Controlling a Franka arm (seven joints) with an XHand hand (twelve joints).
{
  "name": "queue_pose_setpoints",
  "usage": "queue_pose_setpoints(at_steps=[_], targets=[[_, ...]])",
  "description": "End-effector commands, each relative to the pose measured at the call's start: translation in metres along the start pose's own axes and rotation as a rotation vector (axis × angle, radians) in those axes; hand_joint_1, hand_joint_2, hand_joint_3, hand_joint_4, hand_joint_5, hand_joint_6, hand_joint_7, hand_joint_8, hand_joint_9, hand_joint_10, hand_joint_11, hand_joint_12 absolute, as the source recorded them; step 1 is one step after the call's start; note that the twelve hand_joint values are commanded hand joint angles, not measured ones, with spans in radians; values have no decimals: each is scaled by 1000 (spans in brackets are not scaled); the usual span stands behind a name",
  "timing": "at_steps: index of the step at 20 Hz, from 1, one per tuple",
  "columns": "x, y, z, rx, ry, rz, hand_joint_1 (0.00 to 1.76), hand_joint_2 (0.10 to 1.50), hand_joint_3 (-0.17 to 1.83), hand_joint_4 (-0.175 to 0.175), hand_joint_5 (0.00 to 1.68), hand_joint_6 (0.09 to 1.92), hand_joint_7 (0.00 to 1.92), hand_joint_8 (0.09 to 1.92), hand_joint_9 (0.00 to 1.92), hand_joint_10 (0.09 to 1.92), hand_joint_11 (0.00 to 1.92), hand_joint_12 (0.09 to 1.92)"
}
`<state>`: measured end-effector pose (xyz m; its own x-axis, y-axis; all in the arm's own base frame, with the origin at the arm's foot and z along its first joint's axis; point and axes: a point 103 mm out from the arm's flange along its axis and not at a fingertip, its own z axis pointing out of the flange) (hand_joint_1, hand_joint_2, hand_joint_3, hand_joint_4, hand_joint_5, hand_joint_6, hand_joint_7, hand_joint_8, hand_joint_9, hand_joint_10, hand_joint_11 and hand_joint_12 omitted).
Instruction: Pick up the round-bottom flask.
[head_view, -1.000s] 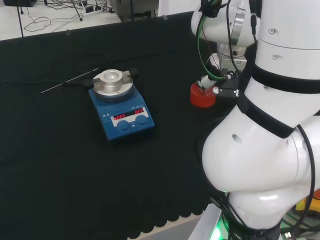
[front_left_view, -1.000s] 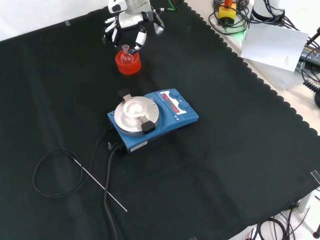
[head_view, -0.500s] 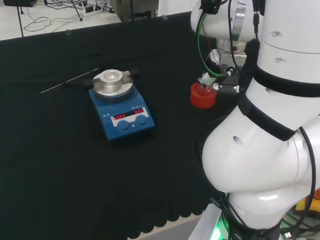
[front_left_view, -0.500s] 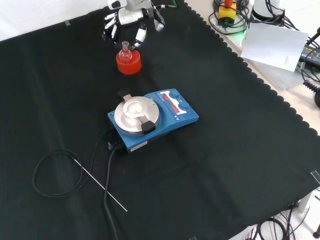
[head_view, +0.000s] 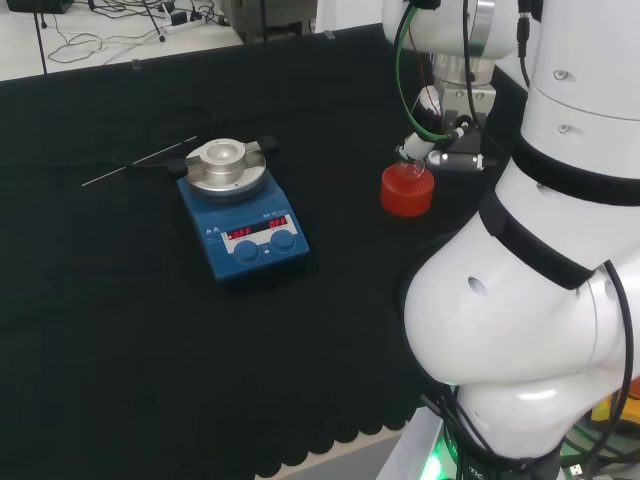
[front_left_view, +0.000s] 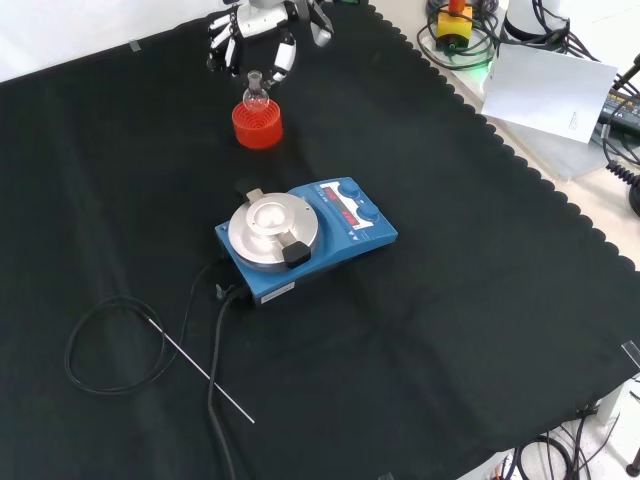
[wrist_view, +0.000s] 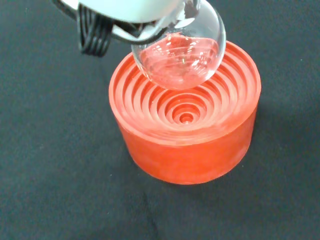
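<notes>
Flask (wrist_view: 177, 55) is now held clear of the red ribbed stand (wrist_view: 186, 117), just above its rings, so the pick-up is judged nearly done. The neck is pinched by the curled fingers of the hand (front_left_view: 258, 25), as seen in the front view. Compared with a second ago, when the flask sat in the stand, the hand is raised; the blue hotplate (front_left_view: 305, 238) on the worktop (front_left_view: 480, 330) is unchanged.

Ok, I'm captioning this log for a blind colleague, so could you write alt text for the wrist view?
A clear round-bottom flask, held from above by the hand, hangs just over a red ribbed stand whose ringed grooves show beneath it. The stand sits on black cloth.
</notes>
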<state>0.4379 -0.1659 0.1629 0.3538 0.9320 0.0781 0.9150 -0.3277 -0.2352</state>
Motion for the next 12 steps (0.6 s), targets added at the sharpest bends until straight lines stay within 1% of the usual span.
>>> queue_pose_setpoints(at_steps=[1, 4, 7, 12], targets=[[13, -11, -27, 35, -44, -7, 1098, 708, 696, 113, 1121, 956, 322, 685, 507, 652, 60, 1410], [21, -15, -37, 46, -54, -16, 1097, 705, 700, 118, 1122, 955, 312, 682, 501, 649, 58, 1411], [31, -18, -46, 40, -70, -27, 1097, 703, 703, 123, 1123, 954, 307, 681, 499, 648, 57, 1412], [57, -22, -58, 26, -84, -53, 1096, 701, 705, 127, 1124, 953, 305, 681, 497, 647, 55, 1412]])
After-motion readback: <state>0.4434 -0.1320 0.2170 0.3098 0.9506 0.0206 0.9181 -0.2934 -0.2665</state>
